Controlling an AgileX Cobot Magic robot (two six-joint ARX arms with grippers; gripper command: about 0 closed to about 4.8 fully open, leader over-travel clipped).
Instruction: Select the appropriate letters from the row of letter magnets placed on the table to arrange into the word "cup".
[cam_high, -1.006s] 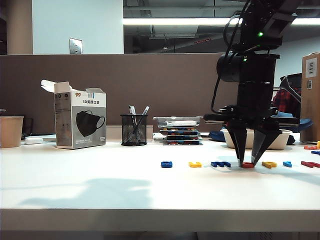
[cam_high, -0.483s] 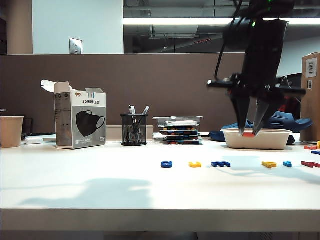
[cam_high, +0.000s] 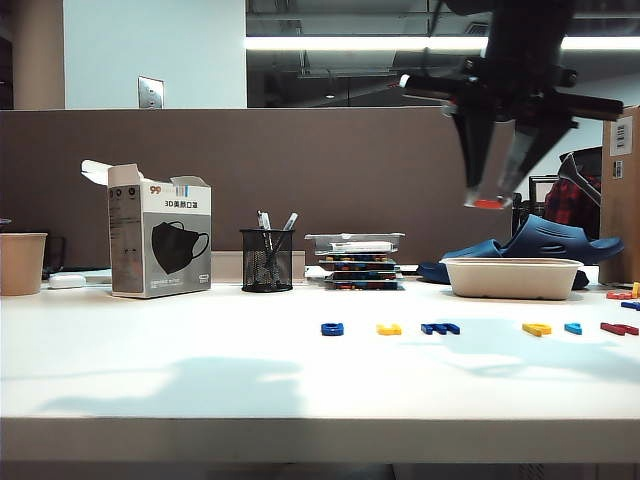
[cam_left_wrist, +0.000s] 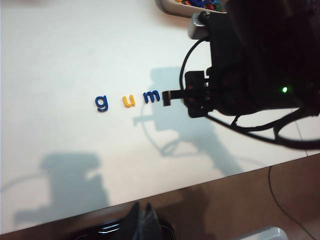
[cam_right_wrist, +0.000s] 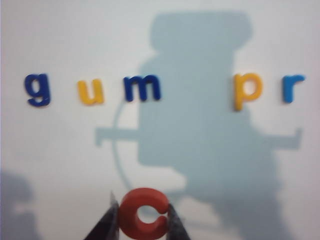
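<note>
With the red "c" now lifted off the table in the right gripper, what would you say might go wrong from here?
1. The right gripper pinches the red c only by its outer edges, high above the table; a slip would drop it, perhaps onto the row.
2. The yellow u sits close between the blue g and the blue m, so a later grasp may nudge them.
3. The left gripper is shut, empty and still, high above the table.

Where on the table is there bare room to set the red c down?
The right gripper holds the red c. Bare: the gap between blue m and yellow p, and the wide strip of table in front of the row. Crowded: behind, near the tray.
</note>
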